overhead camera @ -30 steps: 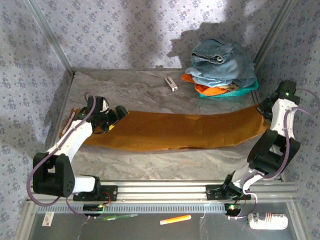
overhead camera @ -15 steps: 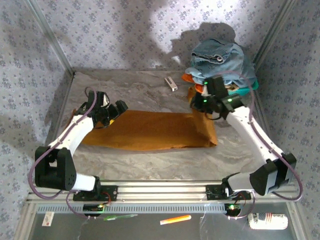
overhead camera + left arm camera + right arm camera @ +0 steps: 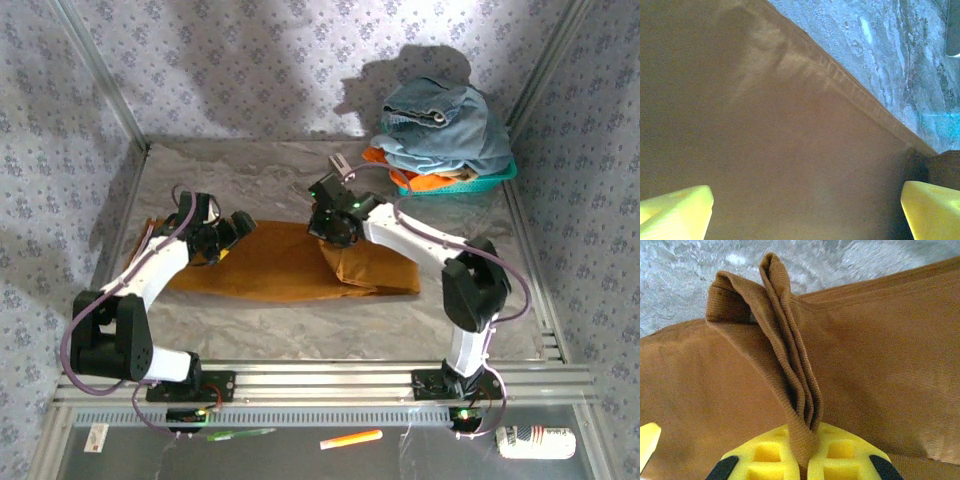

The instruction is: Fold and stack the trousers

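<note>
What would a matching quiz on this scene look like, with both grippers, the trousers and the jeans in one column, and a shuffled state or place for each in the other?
Column one:
1. left gripper
2. right gripper
3. trousers
4. jeans

Column two:
A. piled in the teal basket, far right corner
B. shut, pinching a fold of brown cloth
C. wide open over brown cloth
D. partly folded on the table

Pairs: 1-C, 2-B, 3-D, 4-A

far right corner: 1 teal basket (image 3: 497,179), blue denim garment (image 3: 445,125) piled on orange cloth (image 3: 414,181). small white object (image 3: 337,161) on marble table (image 3: 250,180) left of it. orange pen (image 3: 351,439) on near ledge
</note>
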Robot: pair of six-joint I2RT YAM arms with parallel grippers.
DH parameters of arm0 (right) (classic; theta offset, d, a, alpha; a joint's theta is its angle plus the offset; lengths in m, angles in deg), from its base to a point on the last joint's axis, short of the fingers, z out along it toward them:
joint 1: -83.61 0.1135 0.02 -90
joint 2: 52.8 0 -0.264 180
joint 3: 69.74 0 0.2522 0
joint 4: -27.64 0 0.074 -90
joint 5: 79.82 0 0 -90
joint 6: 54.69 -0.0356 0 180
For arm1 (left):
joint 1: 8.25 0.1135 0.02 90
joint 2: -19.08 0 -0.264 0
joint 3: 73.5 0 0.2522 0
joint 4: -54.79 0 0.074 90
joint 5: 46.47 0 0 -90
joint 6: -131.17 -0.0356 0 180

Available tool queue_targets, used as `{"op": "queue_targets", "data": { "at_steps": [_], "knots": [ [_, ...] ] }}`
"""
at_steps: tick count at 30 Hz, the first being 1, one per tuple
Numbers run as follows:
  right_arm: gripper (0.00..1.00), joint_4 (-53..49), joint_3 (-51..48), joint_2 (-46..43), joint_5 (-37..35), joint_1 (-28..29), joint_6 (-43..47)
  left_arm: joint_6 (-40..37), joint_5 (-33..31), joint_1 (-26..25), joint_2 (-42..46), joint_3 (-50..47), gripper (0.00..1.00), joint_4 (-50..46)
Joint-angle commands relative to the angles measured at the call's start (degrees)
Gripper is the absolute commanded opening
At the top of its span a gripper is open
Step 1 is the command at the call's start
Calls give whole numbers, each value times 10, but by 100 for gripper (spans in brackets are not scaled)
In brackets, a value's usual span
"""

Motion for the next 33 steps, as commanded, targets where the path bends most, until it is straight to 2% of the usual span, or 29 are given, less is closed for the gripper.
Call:
{"op": "queue_targets", "data": {
  "at_steps": [1,3,4,5,6,7,9,10,11,14,17,19,24,27,29,33],
  "knots": [
    [0,3,40,39,-35,23,-50,0,-6,4,6,-16,97,13],
    [0,1,56,68,-31,23,-58,3,-2,3,6,-23,97,21],
    [3,-8,71,83,-26,25,-60,3,0,4,6,-24,97,23],
    [21,-12,89,97,-18,28,-59,2,1,3,6,-24,97,21],
    [34,-23,104,106,-11,33,-52,1,2,4,6,-24,97,20],
    [44,-33,124,117,8,40,-37,-1,2,4,7,-22,98,18],
    [54,-49,155,127,48,50,-5,-3,1,5,10,-20,98,14],
    [55,-58,164,126,72,54,12,-4,1,5,12,-19,98,12],
    [56,-63,164,117,90,58,33,-4,2,6,15,-17,99,10],
    [57,-74,132,65,86,65,75,-5,4,5,21,-13,99,8],
    [57,-84,76,0,40,53,91,-2,9,-3,19,-6,98,10],
    [55,-91,36,-32,29,28,100,-1,10,-18,13,2,96,14],
    [47,-113,-76,-119,29,-88,173,-14,-10,-94,-13,41,86,-2],
    [47,-124,-143,-164,48,-174,234,-25,-30,-142,-26,65,73,-10],
    [47,-111,-199,-183,72,-236,271,-32,-34,-173,-38,80,55,-7],
    [49,-58,-282,-192,154,-332,304,-58,-23,-229,-102,129,27,-9]
  ]
}}
